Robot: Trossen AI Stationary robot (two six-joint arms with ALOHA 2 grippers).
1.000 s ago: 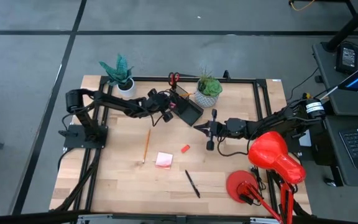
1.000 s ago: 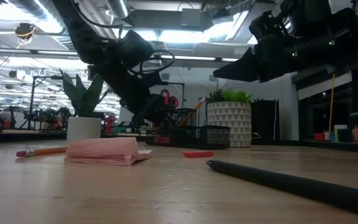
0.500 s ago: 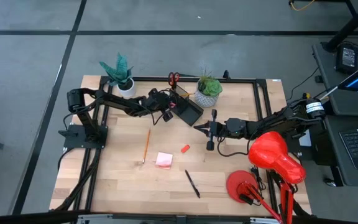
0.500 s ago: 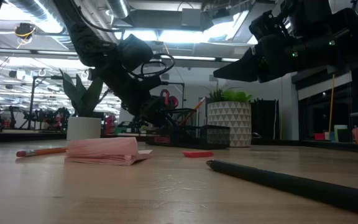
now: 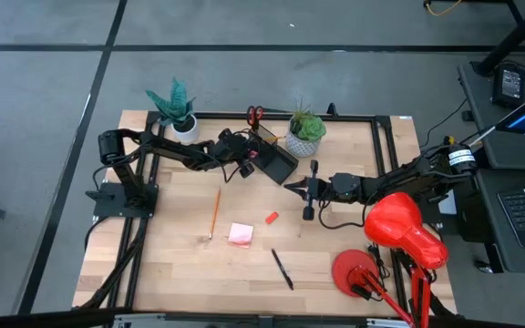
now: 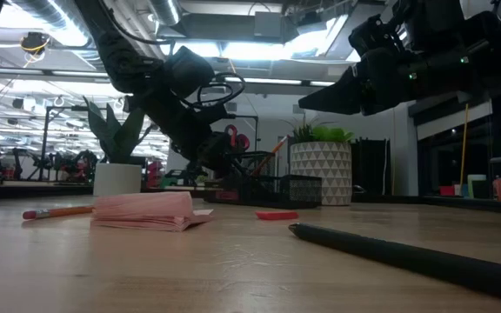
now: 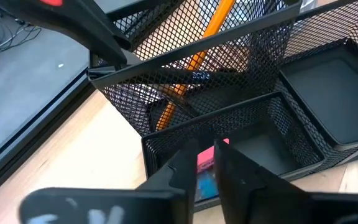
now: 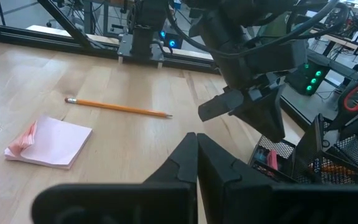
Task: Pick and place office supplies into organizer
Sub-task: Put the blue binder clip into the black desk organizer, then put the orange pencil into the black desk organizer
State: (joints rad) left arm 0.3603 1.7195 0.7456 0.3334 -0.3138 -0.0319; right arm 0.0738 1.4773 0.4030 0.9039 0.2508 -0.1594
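Observation:
The black mesh organizer [image 5: 279, 162] stands at the table's far middle. An orange pencil [image 7: 197, 59] and red-handled scissors [image 5: 255, 114] stand in its tall compartment. My left gripper [image 7: 207, 155] hangs over a low compartment, its fingers a narrow gap apart. A pink eraser [image 8: 271, 158] lies below them in that compartment. My right gripper [image 5: 290, 185] hovers shut just right of the organizer. On the table lie a second pencil [image 5: 214, 211], a pink sticky-note pad [image 5: 241, 233], a red eraser [image 5: 271, 217] and a black pen [image 5: 283, 269].
Two white-potted plants [image 5: 179, 109] [image 5: 305, 129] stand along the far edge, one on each side of the organizer. A red desk lamp [image 5: 399, 228] with a round base [image 5: 358, 271] takes up the near right. Black frame rails run around the table's edge.

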